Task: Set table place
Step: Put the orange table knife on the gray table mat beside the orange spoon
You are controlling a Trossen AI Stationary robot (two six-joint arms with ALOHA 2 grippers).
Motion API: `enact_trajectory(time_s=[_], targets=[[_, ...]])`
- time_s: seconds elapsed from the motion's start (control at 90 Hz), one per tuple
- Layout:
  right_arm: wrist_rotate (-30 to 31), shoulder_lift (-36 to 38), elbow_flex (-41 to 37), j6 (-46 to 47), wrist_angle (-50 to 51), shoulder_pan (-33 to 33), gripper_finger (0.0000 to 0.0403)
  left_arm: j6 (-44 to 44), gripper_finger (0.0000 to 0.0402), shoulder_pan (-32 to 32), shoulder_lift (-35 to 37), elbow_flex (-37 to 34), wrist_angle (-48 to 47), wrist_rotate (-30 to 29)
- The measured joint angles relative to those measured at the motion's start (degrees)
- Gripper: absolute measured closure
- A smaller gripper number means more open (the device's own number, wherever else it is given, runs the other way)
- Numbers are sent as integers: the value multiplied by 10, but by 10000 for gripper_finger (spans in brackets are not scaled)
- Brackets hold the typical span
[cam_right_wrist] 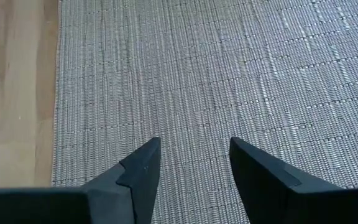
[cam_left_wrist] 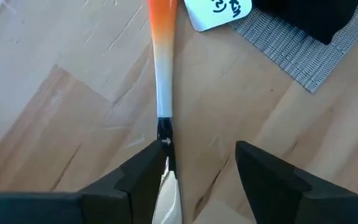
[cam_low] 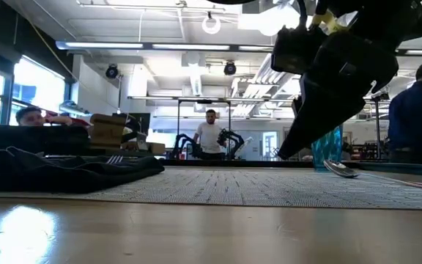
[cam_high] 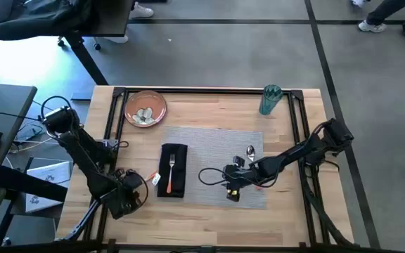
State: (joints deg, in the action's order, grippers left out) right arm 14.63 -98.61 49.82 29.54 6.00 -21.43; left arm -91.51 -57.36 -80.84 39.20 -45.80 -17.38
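Note:
On the table lies the grey placemat. The black napkin rests on the placemat's left part, with an orange-handled fork on top. A spoon lies on the mat's right part. The orange-brown plate sits at the far left and the teal cup at the far right. An orange-handled utensil with a white tag lies on the wood left of the napkin. My left gripper is open at its metal end. My right gripper hovers open over the mat. My left gripper comes at the utensil slanting down from the table's near left. The metal end runs along the inner side of one finger, lengthwise with the fingers. The utensil lies flat on the wood. Whether the finger touches it, I cannot tell.
Small pale items lie in the plate. A black rail frame edges the tabletop. In the low view, people stand in the room beyond the table. Bare wood shows along the near edge.

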Motion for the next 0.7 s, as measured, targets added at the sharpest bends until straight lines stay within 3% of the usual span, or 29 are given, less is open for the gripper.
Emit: enact_trajectory(time_s=[0.478,0.7], targets=[[4,0,0,0,0,0,231,-9,216,0,0,0,-25,22],[5,0,0,0,-1,0,231,-8,220,0,-9,0,-41,2]])
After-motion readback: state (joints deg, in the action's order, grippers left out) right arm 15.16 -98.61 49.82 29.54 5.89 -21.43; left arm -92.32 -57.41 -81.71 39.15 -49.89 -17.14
